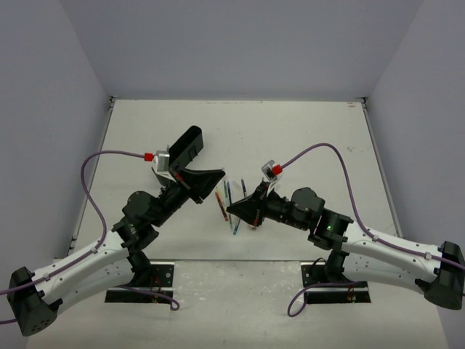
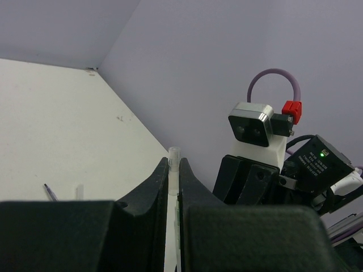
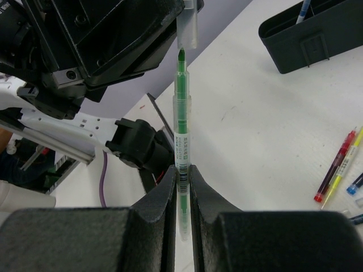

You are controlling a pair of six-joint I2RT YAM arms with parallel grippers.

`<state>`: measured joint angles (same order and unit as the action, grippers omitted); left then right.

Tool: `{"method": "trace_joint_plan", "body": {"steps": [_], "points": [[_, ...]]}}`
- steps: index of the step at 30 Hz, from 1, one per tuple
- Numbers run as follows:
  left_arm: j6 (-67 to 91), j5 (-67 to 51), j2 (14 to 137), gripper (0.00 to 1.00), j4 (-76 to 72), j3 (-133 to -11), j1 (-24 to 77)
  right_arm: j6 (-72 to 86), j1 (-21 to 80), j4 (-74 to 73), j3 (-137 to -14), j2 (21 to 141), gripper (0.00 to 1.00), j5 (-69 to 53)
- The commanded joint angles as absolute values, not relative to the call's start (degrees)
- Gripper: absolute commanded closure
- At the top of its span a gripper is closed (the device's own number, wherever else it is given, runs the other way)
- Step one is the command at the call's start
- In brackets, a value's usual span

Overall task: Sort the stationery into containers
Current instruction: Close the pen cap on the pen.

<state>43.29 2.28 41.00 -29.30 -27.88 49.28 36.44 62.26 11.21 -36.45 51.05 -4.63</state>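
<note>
A green highlighter (image 3: 181,122) stands between the fingers of my right gripper (image 3: 182,170), which is shut on its barrel, bare tip pointing away. Just beyond the tip is its clear cap (image 3: 188,25), a small gap between them. My left gripper (image 2: 173,163) is shut on that cap (image 2: 173,170). From above, both grippers meet over the table's middle, left (image 1: 218,178) and right (image 1: 232,209). Several loose pens (image 1: 225,202) lie on the table under them. The black container (image 1: 187,145) stands behind the left gripper, with a blue pen (image 3: 304,10) upright in it.
Red (image 3: 333,169), yellow (image 3: 343,165) and blue (image 3: 355,183) pens lie to the right in the right wrist view. The right arm's wrist camera (image 2: 255,129) is close in front of the left gripper. Grey walls enclose the white table (image 1: 305,138).
</note>
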Motion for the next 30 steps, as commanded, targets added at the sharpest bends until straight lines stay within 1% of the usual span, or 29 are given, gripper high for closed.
{"method": "trace_joint_plan", "body": {"steps": [1,30], "points": [[44.6,1.54,41.22,1.0,-33.46,-28.31,49.39,35.96,62.63,11.18,-38.27,51.11,1.0,-2.08],[44.56,2.53,41.62,1.0,-34.57,-26.38,49.39,34.96,62.67,9.2,-40.01,50.22,1.0,-1.99]]}}
